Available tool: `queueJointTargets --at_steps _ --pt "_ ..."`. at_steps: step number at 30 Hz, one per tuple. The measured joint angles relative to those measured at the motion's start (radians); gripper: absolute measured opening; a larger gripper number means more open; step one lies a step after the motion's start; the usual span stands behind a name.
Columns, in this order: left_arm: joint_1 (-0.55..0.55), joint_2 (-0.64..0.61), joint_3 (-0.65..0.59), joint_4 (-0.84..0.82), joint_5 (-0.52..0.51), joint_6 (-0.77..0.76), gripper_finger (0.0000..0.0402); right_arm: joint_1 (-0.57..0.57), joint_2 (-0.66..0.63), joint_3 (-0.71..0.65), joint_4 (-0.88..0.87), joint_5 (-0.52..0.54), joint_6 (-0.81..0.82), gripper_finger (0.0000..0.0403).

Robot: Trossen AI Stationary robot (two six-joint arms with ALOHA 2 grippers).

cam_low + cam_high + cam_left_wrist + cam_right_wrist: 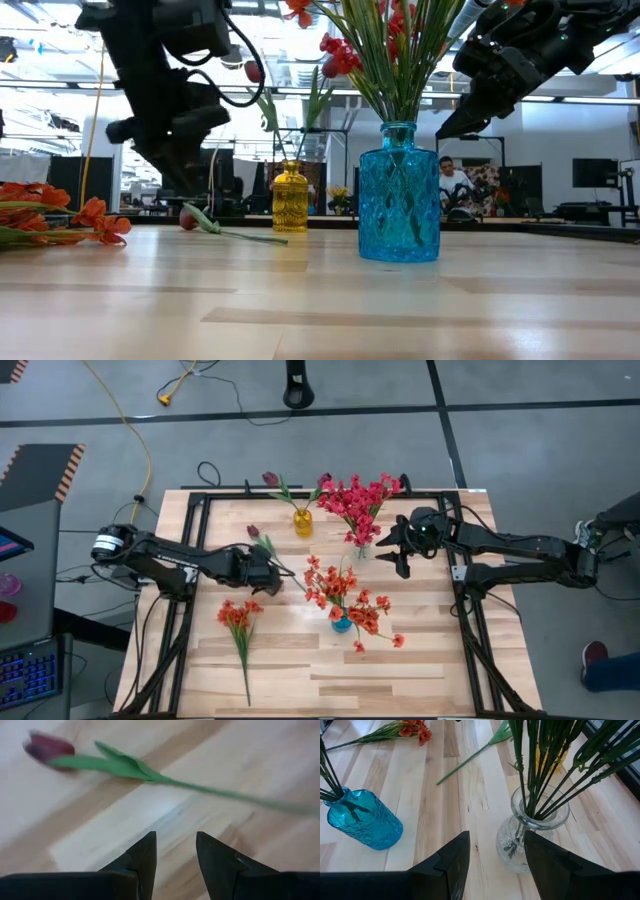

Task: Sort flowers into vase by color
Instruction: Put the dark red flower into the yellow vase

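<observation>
Desk (420, 660): pale wooden planks with a smooth, faintly glossy top, framed by black rails; it stands on a grey floor crossed by dark lines, where a yellow cable (140, 430) trails.
Room: in the low view, a bright hall with ceiling lights, dark screens and a seated person (455, 188) far behind the desk.
Maroon tulip (268, 550): lies flat on the desk just in front of the left pincer; its long axis runs diagonally, with the dark bud toward the far left and the thin green stem trailing toward the blue vase. One broad, pointed leaf sits near the bud.
Left pincer (175, 851): low over the desk beside the tulip's stem, its dark, tapered fingers a narrow gap apart and holding nothing.
Right pincer (495, 851): beside the clear vase, fingers moderately apart and empty.
Clear vase (532, 832): ribbed glass with a rounded body; it holds upright crimson-pink sprays (358, 500).
Blue vase (399, 192): diamond-cut glass, cylindrical with a short neck; it holds orange-red sprays (345, 595) fanning outward.
Yellow vase (290, 197): small and faceted; it holds two maroon tulips, one leaning left and one leaning right.
Loose orange-red spray (240, 628): flat at the near left, blooms toward the far edge and stem pointing toward the near edge.
</observation>
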Motion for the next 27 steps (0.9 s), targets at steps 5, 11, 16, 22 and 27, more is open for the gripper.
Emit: queueJointTargets --at_steps 5,11,16,22,27 --pt "0.014 0.025 -0.004 0.093 -0.049 -0.198 0.0126 0.000 0.000 0.000 0.000 0.000 0.000 0.0214" --pt "0.039 0.076 -0.004 0.214 -0.059 -0.294 0.0126 0.000 0.000 0.000 0.002 0.000 0.000 0.0214" --pt "0.081 0.136 -0.004 0.257 -0.044 -0.363 0.0126 0.000 0.000 0.000 0.001 0.000 0.001 0.0214" --pt "0.158 0.183 -0.004 0.246 0.014 -0.451 0.0126 0.000 0.000 0.000 0.001 0.000 0.000 0.0214" --pt "0.224 0.189 -0.003 0.252 0.037 -0.458 0.0126 0.000 0.000 0.000 0.003 0.000 0.001 0.0214"
